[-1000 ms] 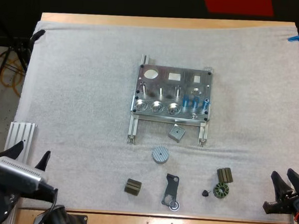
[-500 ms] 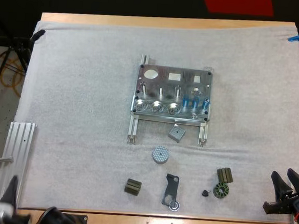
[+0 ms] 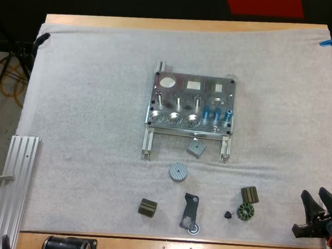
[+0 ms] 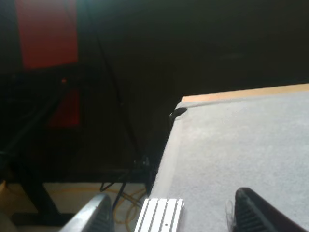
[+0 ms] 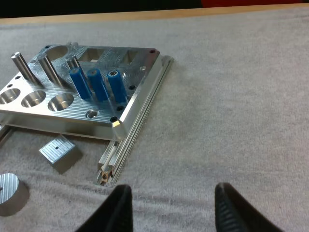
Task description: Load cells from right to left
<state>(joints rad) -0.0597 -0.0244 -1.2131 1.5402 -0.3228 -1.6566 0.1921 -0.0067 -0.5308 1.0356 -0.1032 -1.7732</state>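
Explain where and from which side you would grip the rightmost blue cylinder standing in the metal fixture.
Grip the rightmost blue cylinder by its exposed upper half, coming straight down from above. It stands upright in the metal fixture, with a neighbouring cylinder close on its left, so closing across the row, front and back, looks safest.

Right claw (image 3: 313, 193): two matte black fingers, wide at the root and tapering to pointed tips. Left claw (image 4: 171, 205): same black fingers, tapering the same way, no markings visible. Black round arm bases (image 3: 69, 246), plain dark housings.
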